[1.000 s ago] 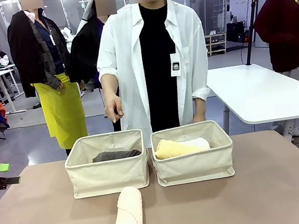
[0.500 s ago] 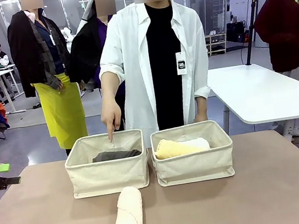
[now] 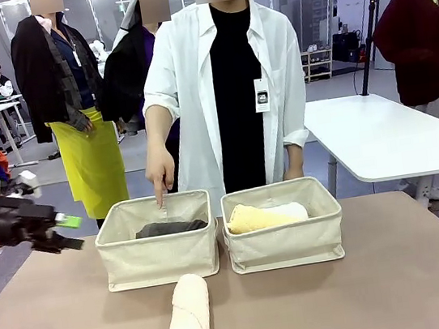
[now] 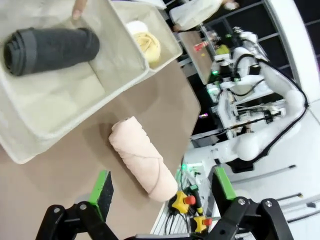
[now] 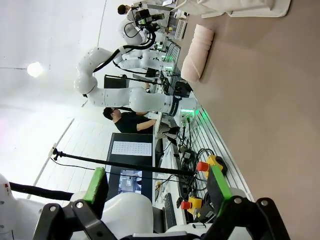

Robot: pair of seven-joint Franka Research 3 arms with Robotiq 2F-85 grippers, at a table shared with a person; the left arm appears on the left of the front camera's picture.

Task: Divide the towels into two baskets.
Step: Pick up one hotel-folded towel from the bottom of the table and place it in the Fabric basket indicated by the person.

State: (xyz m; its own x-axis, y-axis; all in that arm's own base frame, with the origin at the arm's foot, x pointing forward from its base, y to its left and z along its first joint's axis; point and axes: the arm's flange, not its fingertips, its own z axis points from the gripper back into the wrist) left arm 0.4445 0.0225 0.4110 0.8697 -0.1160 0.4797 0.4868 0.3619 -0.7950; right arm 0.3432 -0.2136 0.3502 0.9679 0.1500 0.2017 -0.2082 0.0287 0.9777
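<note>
1. We see our left gripper [image 3: 69,232] at the left edge of the table [image 3: 398,270], its jaws apart and holding nothing.
2. Our right gripper [image 5: 157,192] also has its jaws apart and empty.
3. The dark grey towel [image 3: 169,228] lies in the left basket [image 3: 159,259], where the person's hand [image 3: 160,171] points down.
4. The yellow towel [image 3: 252,218] and the white towel [image 3: 291,210] lie in the right basket [image 3: 288,245].
5. The pale pink towel [image 3: 187,320] lies on the table in front of the left basket.
</note>
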